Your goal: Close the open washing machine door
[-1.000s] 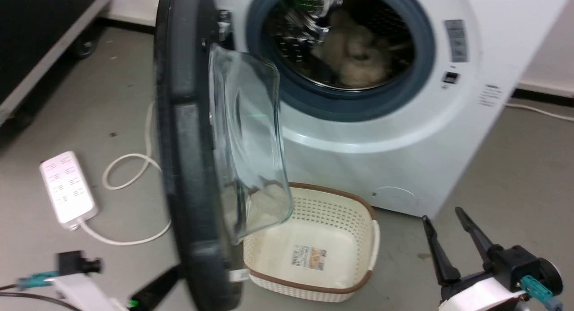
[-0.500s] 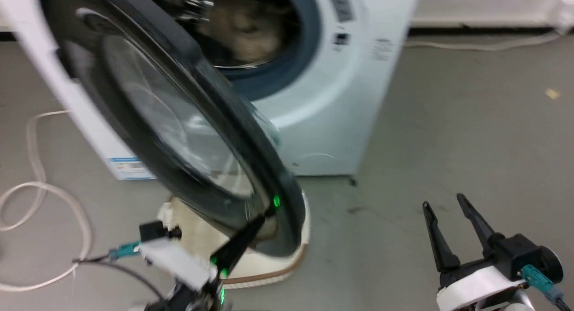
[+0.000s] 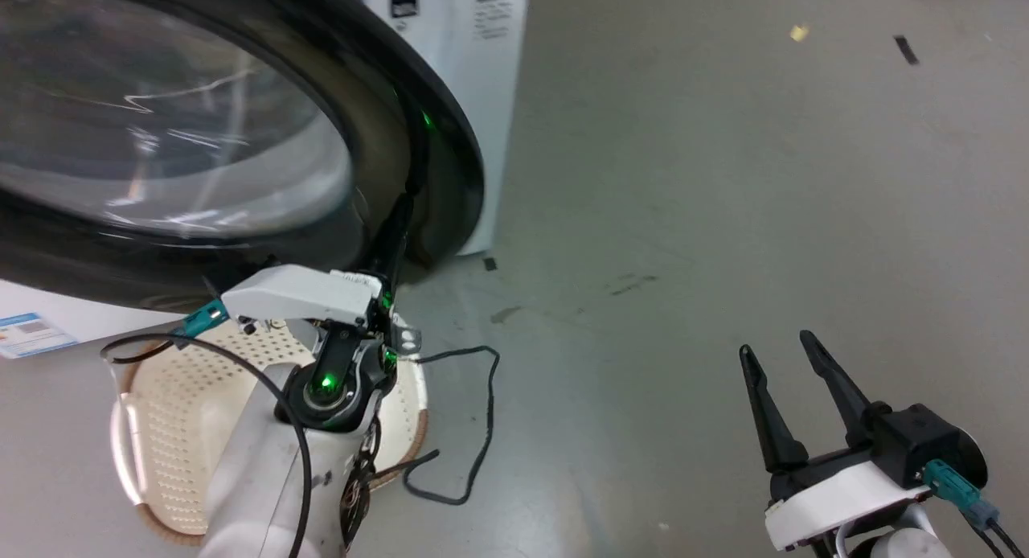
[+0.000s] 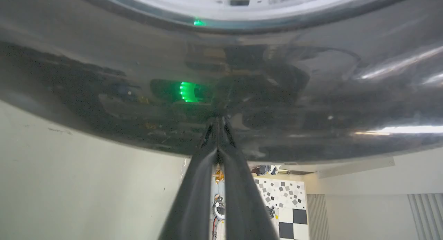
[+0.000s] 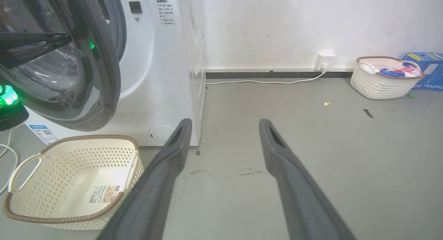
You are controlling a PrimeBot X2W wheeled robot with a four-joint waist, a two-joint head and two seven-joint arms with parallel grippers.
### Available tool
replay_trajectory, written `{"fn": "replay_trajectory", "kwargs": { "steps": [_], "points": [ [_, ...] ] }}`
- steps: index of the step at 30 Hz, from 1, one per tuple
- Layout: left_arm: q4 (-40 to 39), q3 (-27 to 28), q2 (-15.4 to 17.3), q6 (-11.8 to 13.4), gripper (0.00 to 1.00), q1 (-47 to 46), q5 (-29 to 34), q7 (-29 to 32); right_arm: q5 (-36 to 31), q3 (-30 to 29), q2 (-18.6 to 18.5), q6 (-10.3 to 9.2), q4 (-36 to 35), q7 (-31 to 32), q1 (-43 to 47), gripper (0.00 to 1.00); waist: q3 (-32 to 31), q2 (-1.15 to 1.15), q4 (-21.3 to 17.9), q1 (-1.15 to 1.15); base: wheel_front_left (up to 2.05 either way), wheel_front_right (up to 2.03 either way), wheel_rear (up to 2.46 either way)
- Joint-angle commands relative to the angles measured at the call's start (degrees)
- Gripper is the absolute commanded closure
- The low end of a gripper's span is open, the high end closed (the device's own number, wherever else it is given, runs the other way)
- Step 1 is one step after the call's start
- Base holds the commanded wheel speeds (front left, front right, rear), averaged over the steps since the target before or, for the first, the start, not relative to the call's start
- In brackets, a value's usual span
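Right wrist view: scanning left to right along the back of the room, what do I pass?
Round washing machine door with glossy black rim → big white washing machine → white wall socket → cream perforated basket holding clothes → blue box.

Front panel print (image 5: 165, 12): a block of tiny dark characters on the washing machine (image 5: 166, 77), high on its front. Honestly I can't read any of it from my feed.
Blue sticker (image 5: 43, 134): low on the washing machine's front, under the door. It has a blue header and a small code square, all too small to read.
Basket sticker (image 5: 105, 194): inside the cream basket (image 5: 20, 212) just in front of the washing machine. There's a barcode, but the digits are unreadable.
Blue box (image 5: 424, 60): well away from the washing machine, by the wall. The white lettering looks like "Omni…" and is cut off at the edge.
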Motion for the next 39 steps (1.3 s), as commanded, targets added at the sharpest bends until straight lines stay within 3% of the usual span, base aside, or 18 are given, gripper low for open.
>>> {"fn": "replay_trajectory", "kwargs": {
  "steps": [1,6,9,10,11,18,22,28,33,37,38,39],
  "points": [
    [1.7,-0.5,0.1,-0.7,1.0,-1.2,-0.6,-1.1,0.6,0.0,0.4,-0.04,0.0,-0.2,-0.9,0.0,0.6,-0.01,-0.8,-0.01,0.0,0.0,0.0],
    [4.4,-3.4,0.2,-2.0,1.0,-1.4,-0.8,-1.4,0.6,-0.5,0.4,-0.04,-0.7,-0.2,-0.4,0.0,-1.0,-0.01,1.8,-0.01,0.0,0.0,0.0],
    [1.6,-5.5,1.0,-2.1,1.0,1.3,1.7,-1.4,0.5,-0.8,0.5,-0.04,-1.3,-0.2,0.4,0.0,-2.7,-0.01,4.4,-0.01,0.0,0.0,0.0],
    [-0.4,-6.4,1.6,-2.1,0.58,2.9,2.7,-1.5,0.4,-0.8,0.5,-0.04,-1.5,-0.2,0.7,0.0,-3.2,-0.01,5.3,-0.01,0.0,0.0,0.0],
    [-2.8,-7.7,2.4,-2.2,0.0,4.5,4.3,-1.7,0.4,-1.0,0.4,-0.04,-1.7,-0.2,1.0,0.0,-3.9,-0.01,6.4,-0.01,0.0,0.0,0.0],
    [-14.7,-16.5,12.1,-2.2,0.0,17.5,19.9,-13.8,0.5,0.1,-1.4,-0.04,-2.6,-0.2,3.6,0.0,-7.0,-0.01,13.5,-0.01,0.0,0.0,0.0],
    [-15.2,-14.8,16.4,-2.1,0.0,20.9,33.4,-17.2,0.7,0.3,-2.4,-0.04,-3.0,-0.2,4.8,0.0,-8.5,-0.01,17.4,-0.01,0.0,0.0,0.0],
    [-23.0,-2.2,12.7,2.2,0.0,27.7,60.6,-17.3,1.0,1.6,-3.2,-0.04,-3.5,-0.2,5.7,0.0,-10.1,-0.01,21.5,-0.01,0.0,0.0,0.0],
    [-29.7,3.8,8.5,4.2,0.0,32.0,76.0,-17.3,1.7,3.6,-4.0,-0.04,-3.6,-0.2,5.8,0.0,-10.5,-0.01,24.2,-0.01,0.0,0.0,0.0],
    [-32.0,4.6,6.6,5.1,0.0,33.5,82.7,-17.3,2.5,4.9,-4.8,-0.04,-3.7,-0.1,5.3,0.0,-9.2,-0.01,26.1,-0.01,0.0,0.0,0.0],
    [-32.0,4.9,6.2,5.2,0.0,33.2,83.4,-17.3,2.8,5.5,-5.2,-0.04,-3.7,0.0,4.8,0.52,-8.6,-0.01,26.6,-0.01,0.0,0.0,0.0],
    [-32.0,4.9,6.2,5.2,0.0,33.2,83.4,-17.3,2.8,5.5,-5.2,-0.04,-3.7,0.0,4.8,0.52,-8.6,-0.01,26.6,-0.01,0.0,0.0,0.0]
  ]
}}
